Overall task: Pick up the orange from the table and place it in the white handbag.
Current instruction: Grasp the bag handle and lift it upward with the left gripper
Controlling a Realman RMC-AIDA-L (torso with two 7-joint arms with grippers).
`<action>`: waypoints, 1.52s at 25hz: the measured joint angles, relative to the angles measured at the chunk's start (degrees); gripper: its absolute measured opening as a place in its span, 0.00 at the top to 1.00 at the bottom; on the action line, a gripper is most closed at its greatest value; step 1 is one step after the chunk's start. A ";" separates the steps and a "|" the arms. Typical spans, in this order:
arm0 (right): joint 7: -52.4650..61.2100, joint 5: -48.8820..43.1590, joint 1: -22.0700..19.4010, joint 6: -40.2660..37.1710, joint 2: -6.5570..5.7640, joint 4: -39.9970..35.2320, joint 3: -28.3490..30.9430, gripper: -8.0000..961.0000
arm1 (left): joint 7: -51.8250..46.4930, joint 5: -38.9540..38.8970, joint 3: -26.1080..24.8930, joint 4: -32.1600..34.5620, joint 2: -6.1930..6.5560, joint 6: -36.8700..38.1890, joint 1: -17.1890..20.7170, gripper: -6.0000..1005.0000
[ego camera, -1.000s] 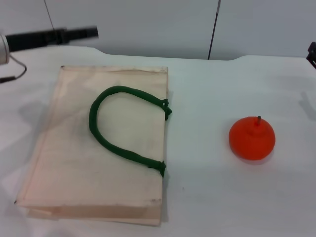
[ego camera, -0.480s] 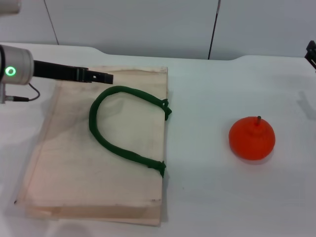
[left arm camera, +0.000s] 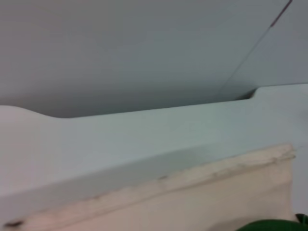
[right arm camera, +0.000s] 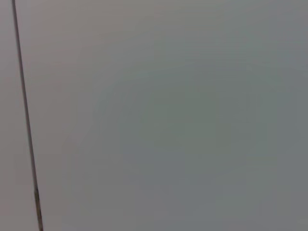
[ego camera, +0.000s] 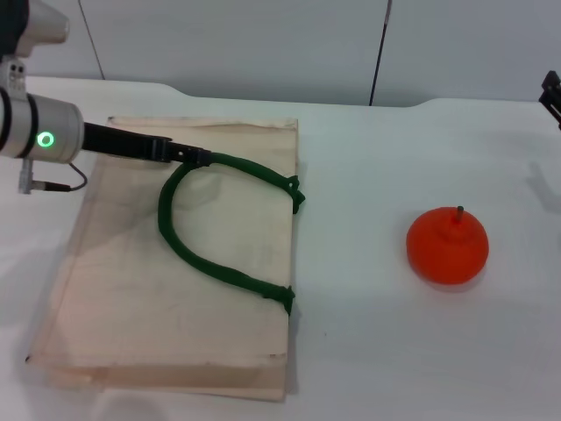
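The orange sits on the white table at the right, stem up, with nothing touching it. The white handbag lies flat at the left, its green rope handle looped on top. My left gripper reaches in from the left over the bag's far part, with its tip at the top end of the handle loop. The left wrist view shows the bag's far edge and a bit of green handle. Only a dark sliver of my right gripper shows at the right edge, far from the orange.
A grey wall with a dark vertical seam stands behind the table's far edge. The right wrist view shows only this wall. Bare tabletop lies between the bag and the orange.
My left arm has come in from the far left and lowered over the bag, and its tip has moved right to the top of the handle loop. The orange and bag have not moved.
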 joint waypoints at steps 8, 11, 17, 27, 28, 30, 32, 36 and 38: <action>0.06 -0.22 0.31 0.00 -0.01 0.15 -0.10 0.08 | 0.27 0.90 0.07 3.09 -0.15 -3.27 -0.55 0.16; 0.09 -0.24 0.38 -0.10 -0.08 0.27 -0.16 0.08 | 0.27 1.03 0.07 3.63 -0.18 -3.92 -0.58 0.16; 0.11 -0.08 0.77 -1.86 -0.17 0.26 -0.11 0.08 | 0.51 2.73 0.00 5.11 -0.25 -4.35 -0.71 0.16; 0.17 -0.14 0.88 -2.82 -0.18 0.14 -0.09 0.08 | 0.26 2.50 0.00 4.81 -0.24 -4.43 -0.92 0.41; 0.17 -0.13 0.86 -2.82 -0.18 0.12 -0.09 0.08 | 0.30 2.43 0.00 4.80 -0.24 -4.35 -0.92 0.44; 0.18 -0.11 0.84 -2.82 -0.18 0.08 -0.09 0.08 | 0.49 2.31 0.00 4.83 -0.24 -4.10 -0.94 0.50; 0.18 -0.10 0.86 -2.82 -0.18 0.08 -0.09 0.08 | 0.76 2.30 0.00 4.96 -0.26 -4.06 -0.94 0.59; 0.18 -0.08 0.69 -2.82 -0.18 0.05 -0.09 0.08 | 1.08 2.31 0.00 5.00 -0.45 -3.83 -0.90 0.75; 0.18 -0.08 0.56 -2.82 -0.18 -0.04 -0.09 0.08 | 1.08 2.31 -0.03 5.02 -0.46 -3.50 -1.10 0.82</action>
